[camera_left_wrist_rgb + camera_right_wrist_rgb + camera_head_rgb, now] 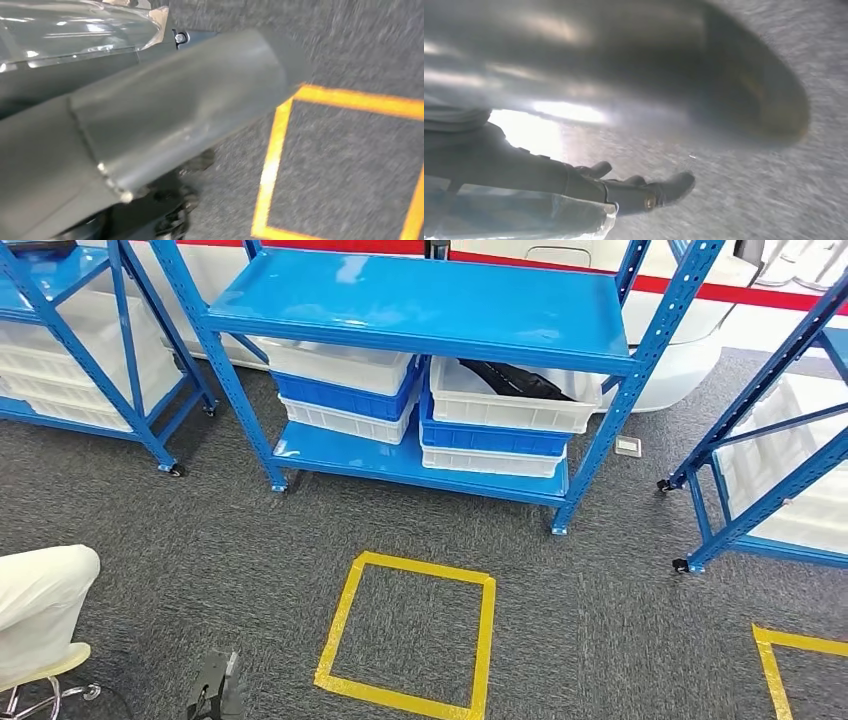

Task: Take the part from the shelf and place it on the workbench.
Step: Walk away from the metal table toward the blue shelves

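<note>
A blue metal shelf (420, 302) stands ahead of me on the grey carpet. Stacked white and blue bins sit on its lower level. A long black part (515, 380) lies in the top white bin (510, 412) on the right side, partly hidden by the shelf board above. My left hand (213, 687) hangs low near the floor, far from the shelf, with nothing in it; its dark fingers (177, 210) are blurred in the left wrist view. My right hand (639, 192) hangs over the carpet with its dark fingers stretched out and empty.
A yellow tape square (410, 635) marks the carpet in front of the shelf, and the corner of another (790, 665) lies to the right. More blue racks with white bins stand at left (70, 350) and right (780, 470). A white chair (40, 610) is close on my left.
</note>
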